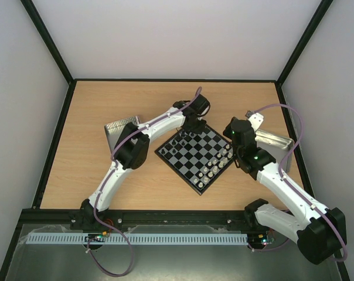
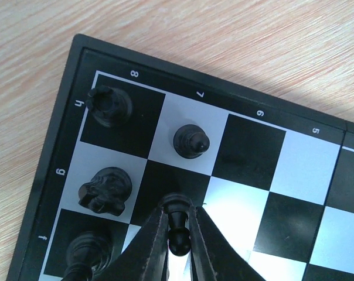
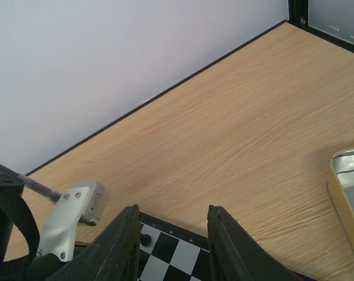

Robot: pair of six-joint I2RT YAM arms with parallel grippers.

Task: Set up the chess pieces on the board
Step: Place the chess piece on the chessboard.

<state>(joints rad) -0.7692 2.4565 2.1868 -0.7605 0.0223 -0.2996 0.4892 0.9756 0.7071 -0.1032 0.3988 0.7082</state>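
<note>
The board (image 1: 196,153) lies as a diamond at the table's middle, with black pieces along its far left edge and white pieces (image 1: 215,168) along its near right edge. My left gripper (image 2: 178,218) is shut on a black pawn (image 2: 178,228), its base on a dark square in the second row. Around it stand a black rook (image 2: 109,106) in the corner, a black knight (image 2: 105,190), a black pawn (image 2: 190,140) and another black piece (image 2: 86,250). My right gripper (image 3: 172,218) is open and empty above the board's right corner (image 3: 165,252).
A shiny metal tray (image 1: 119,131) lies left of the board under the left arm. A second metal tray (image 1: 273,142) lies at the right, also in the right wrist view (image 3: 348,187). The cell's black frame and walls bound the table.
</note>
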